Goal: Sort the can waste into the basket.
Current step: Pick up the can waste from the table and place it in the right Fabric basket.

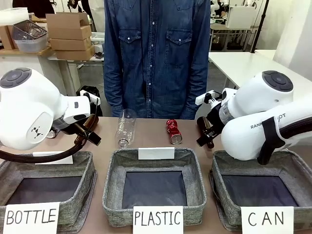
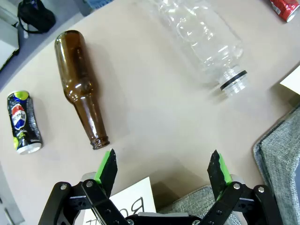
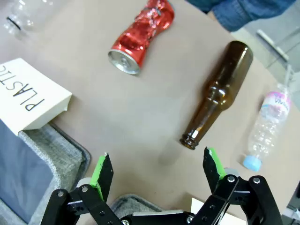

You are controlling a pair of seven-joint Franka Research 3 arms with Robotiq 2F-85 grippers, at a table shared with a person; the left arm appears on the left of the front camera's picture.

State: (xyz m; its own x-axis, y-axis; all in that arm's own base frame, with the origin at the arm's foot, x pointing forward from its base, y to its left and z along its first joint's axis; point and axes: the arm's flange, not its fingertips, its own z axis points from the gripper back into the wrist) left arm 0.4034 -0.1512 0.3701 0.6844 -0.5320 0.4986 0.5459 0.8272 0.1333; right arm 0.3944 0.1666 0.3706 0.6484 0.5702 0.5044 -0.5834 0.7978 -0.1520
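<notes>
The red can [image 3: 142,37] lies on the bench [image 3: 122,112] beyond the right gripper [image 3: 157,161], untouched. The dark can [image 2: 23,123] sits off beside the left gripper [image 2: 163,161]. Both grippers gape apart, empty.

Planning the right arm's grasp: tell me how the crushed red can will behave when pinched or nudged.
The red can is crumpled at its waist, so it probably yields under a pinch. Lying on its side on the table, it may roll, though unevenly given the creases. Its shiny skin could slip.
</notes>
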